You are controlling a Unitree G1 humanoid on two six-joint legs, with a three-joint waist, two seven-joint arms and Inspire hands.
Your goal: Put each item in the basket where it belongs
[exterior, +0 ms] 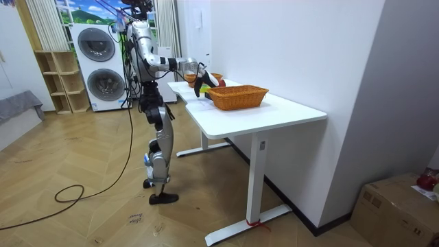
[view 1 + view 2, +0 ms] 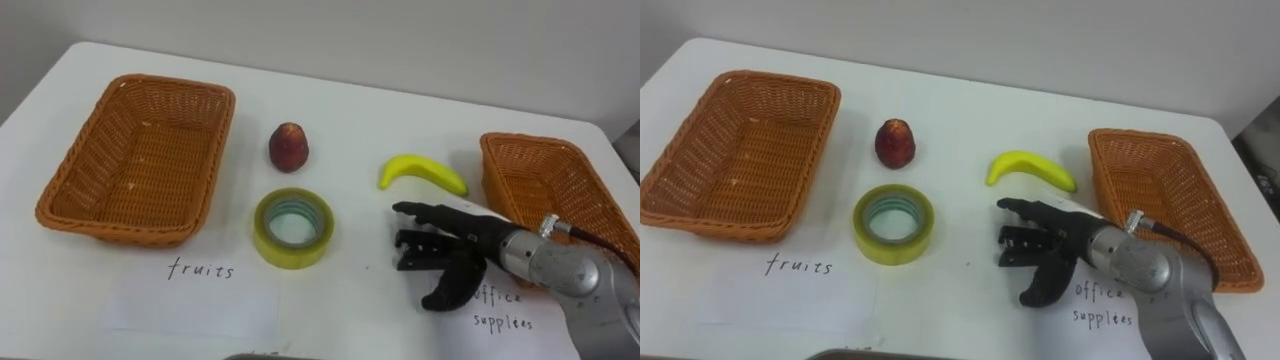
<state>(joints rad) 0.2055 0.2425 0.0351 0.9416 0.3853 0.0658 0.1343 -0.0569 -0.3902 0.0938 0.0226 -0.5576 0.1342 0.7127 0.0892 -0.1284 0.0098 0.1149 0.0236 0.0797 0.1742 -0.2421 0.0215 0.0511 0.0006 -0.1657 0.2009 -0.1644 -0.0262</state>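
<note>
The right hand (image 2: 462, 243) is out over the white worktop (image 2: 340, 300) with fingers spread straight and thumb hanging loose, holding nothing. The banana (image 2: 422, 172) lies just beyond its fingers, the tape roll (image 2: 292, 227) a little past its fingertips, and the peach (image 2: 288, 147) farther off beyond the roll. One empty wicker basket (image 2: 545, 180) sits just beside the wrist; the larger basket (image 2: 140, 150) is well apart, past the tape.

Both eye views look steeply down from the robot's head, close over the white desk (image 2: 340, 90), facing its far edge and the wall beyond. They share one stretch, from the left wicker basket (image 2: 140, 160) by the desk's left edge to the right wicker basket (image 2: 545, 180) by its right edge. The room view stands well off, beyond the desk's right end, looking along it towards the robot and the washing machines (image 1: 99, 65) behind.
</note>
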